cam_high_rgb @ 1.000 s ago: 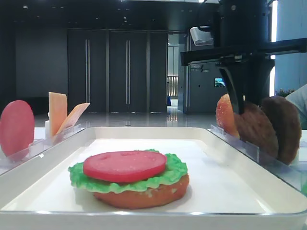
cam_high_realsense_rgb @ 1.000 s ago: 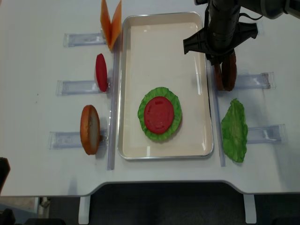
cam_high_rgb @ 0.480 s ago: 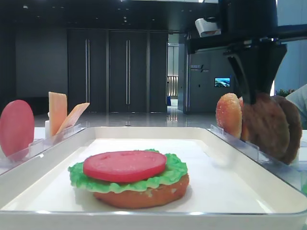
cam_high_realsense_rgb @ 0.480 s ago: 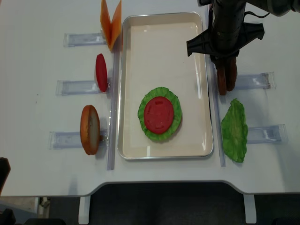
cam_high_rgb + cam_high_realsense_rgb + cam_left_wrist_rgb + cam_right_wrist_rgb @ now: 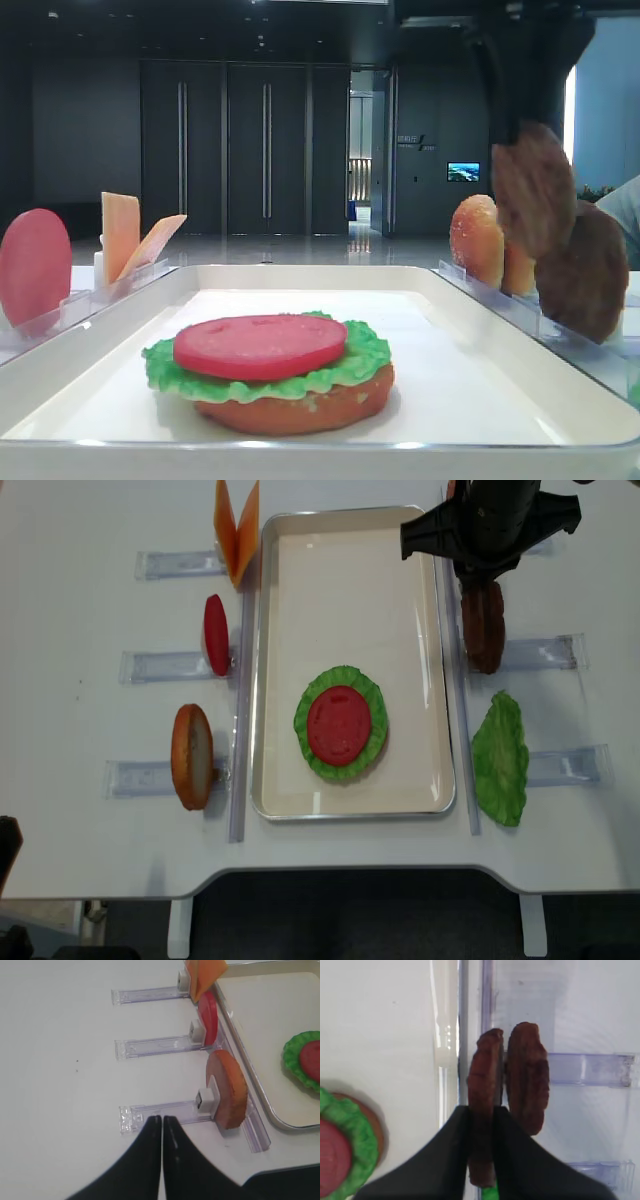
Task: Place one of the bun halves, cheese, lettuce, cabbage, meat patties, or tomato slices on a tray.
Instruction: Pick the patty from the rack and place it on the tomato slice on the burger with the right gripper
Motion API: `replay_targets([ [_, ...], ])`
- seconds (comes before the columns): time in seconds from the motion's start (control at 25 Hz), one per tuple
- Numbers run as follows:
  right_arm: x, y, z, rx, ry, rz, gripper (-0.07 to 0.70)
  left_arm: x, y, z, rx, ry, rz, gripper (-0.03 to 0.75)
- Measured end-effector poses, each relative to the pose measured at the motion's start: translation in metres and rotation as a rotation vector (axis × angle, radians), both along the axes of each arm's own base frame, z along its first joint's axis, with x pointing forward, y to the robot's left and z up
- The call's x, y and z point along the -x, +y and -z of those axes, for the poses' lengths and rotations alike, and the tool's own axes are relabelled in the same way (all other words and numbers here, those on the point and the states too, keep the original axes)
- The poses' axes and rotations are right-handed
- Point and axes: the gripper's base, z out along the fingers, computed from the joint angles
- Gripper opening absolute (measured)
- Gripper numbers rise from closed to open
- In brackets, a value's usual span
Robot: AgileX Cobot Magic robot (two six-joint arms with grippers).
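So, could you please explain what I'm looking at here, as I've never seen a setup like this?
It is a two-armed robot building a toy burger. Two cameras watch from outside, one low by the tray and one overhead; one sits on each wrist. On the tray lie a bun half, lettuce and a tomato slice. Racks beside it hold cheese, another tomato and another bun. The right gripper is shut on one meat patty, lifted beside the second. The left gripper is shut, holding nothing.

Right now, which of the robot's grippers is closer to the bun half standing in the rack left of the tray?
Left. The left gripper, shut, hovers well to the left of that bun half. The right gripper is across the tray, clamped on a meat patty.
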Motion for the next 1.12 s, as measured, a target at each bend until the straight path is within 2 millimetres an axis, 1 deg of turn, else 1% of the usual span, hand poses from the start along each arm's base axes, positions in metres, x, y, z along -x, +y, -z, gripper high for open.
replay_targets([
  [0.32,0.016,0.005,-0.023,-0.147,0.016,-0.034,0.113,0.0,0.0,0.0,0.0,0.0,0.0,0.0],
  [0.52,0.03,0.017,-0.033,-0.259,0.042,-0.1,0.112,0.0,0.0,0.0,0.0,0.0,0.0,0.0],
  [0.72,0.043,0.036,-0.033,-0.351,0.03,-0.159,0.112,0.0,0.0,0.0,0.0,0.0,0.0,0.0],
  [0.92,0.052,0.05,-0.033,-0.426,0.01,-0.182,0.112,0.0,0.0,0.0,0.0,0.0,0.0,0.0],
  [1.0,0.055,0.055,-0.028,-0.478,0.02,-0.193,0.111,0.0,0.0,0.0,0.0,0.0,0.0,0.0],
  [1.12,0.061,0.06,-0.015,-0.554,0.058,-0.208,0.111,0.0,0.0,0.0,0.0,0.0,0.0,0.0],
])
